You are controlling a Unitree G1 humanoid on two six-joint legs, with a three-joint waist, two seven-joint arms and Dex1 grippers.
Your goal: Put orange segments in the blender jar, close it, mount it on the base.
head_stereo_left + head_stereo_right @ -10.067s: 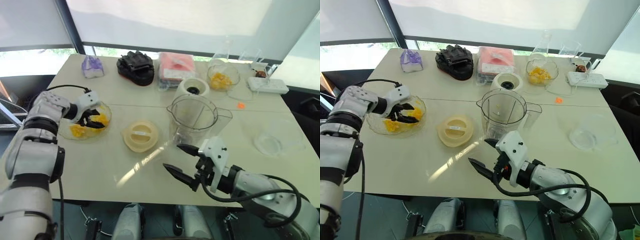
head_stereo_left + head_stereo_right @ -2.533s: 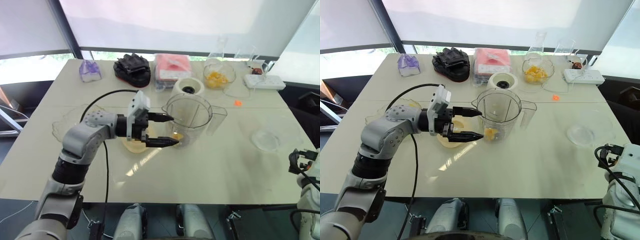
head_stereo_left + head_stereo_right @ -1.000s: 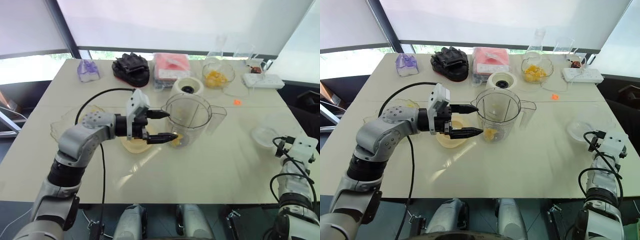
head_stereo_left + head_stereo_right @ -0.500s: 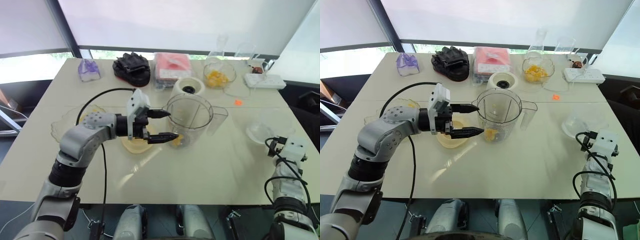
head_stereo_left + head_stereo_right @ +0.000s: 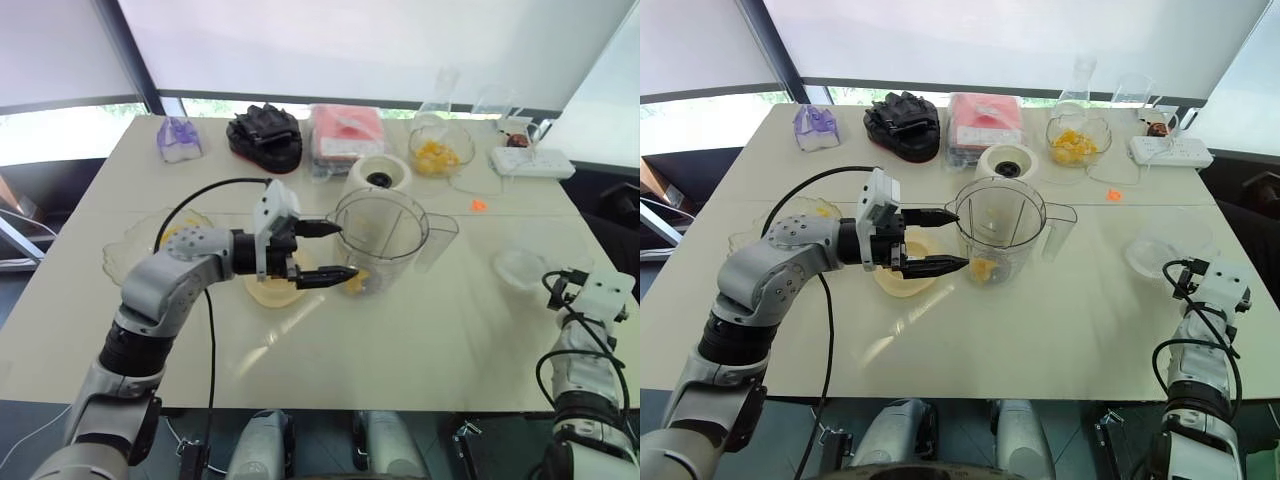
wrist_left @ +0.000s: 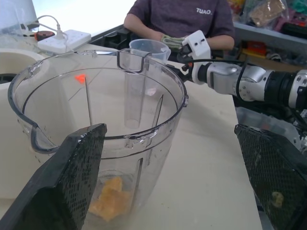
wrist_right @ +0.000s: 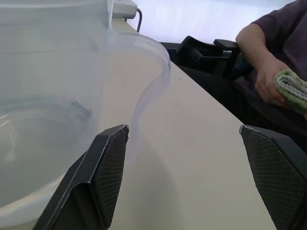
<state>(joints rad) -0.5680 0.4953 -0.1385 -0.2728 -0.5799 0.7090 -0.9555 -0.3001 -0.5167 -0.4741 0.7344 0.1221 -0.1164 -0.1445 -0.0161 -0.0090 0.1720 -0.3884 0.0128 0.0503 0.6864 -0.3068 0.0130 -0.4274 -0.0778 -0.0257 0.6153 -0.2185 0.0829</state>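
The clear blender jar stands upright and uncovered in the middle of the table, with a few orange segments on its bottom. My left gripper is open and empty at the jar's left side, one finger by the rim, the other nearer me. The cream base stands just behind the jar. More orange segments fill a far bowl, and some lie in the left bowl. My right gripper is open and empty at the table's right edge, beside a clear plastic jug.
The cream lid lies partly hidden under my left gripper. Along the far edge sit a purple item, a black bundle, a pink pack and a power strip. A person sits to the right.
Only my right arm has moved slightly over the last second. Ten seconds ago my left gripper was in the left bowl, my right gripper stood before the jar, and the jar looked empty.
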